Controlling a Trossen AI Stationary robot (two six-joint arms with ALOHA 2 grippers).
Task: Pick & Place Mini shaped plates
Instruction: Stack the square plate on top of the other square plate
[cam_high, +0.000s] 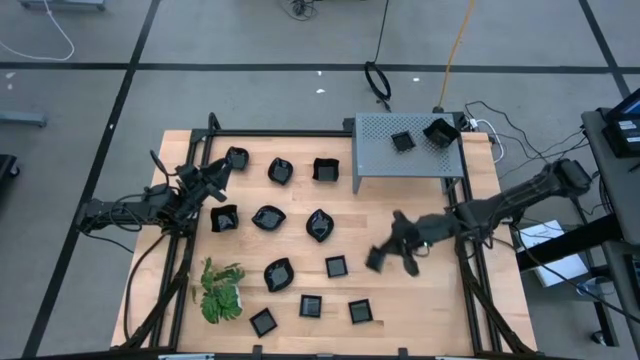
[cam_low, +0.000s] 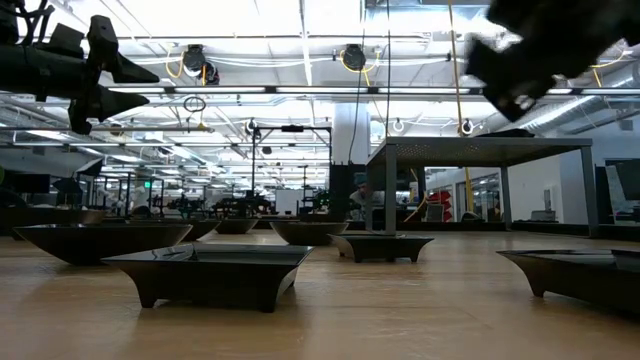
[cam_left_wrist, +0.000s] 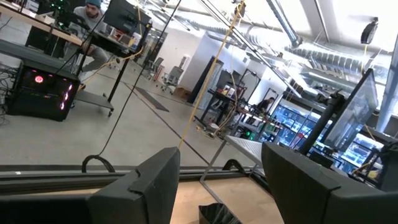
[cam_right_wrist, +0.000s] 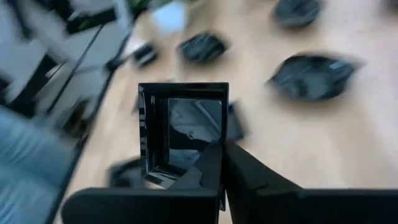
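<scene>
Several mini shaped plates, small black dishes, sit on the wooden table (cam_high: 430, 300), among them a square one (cam_high: 337, 266) and a leaf-like one (cam_high: 320, 225). Two more plates (cam_high: 402, 141) rest on a grey perforated rack (cam_high: 380, 160) at the far right. My right gripper (cam_high: 388, 255) is over the table's right half, shut on a square black plate (cam_right_wrist: 183, 127). Near the left edge my left gripper (cam_high: 217, 177) stands open with nothing between its fingers (cam_left_wrist: 155, 180), raised above the table (cam_low: 105, 70). My right gripper pinches the square plate by one side wall (cam_right_wrist: 219, 134) near a corner. One finger (cam_right_wrist: 210, 167) lies over the dish's inside, the other (cam_right_wrist: 249, 177) outside it. The plate sticks out beyond the fingertips, tilted and lifted clear of the table (cam_low: 505, 85).
A green leafy plant (cam_high: 220, 290) stands near the front left. Black frame rails (cam_high: 280, 133) run along the table's far and side edges. Bare wood lies between the rack and the near right corner. Cables lie on the floor beyond the table.
</scene>
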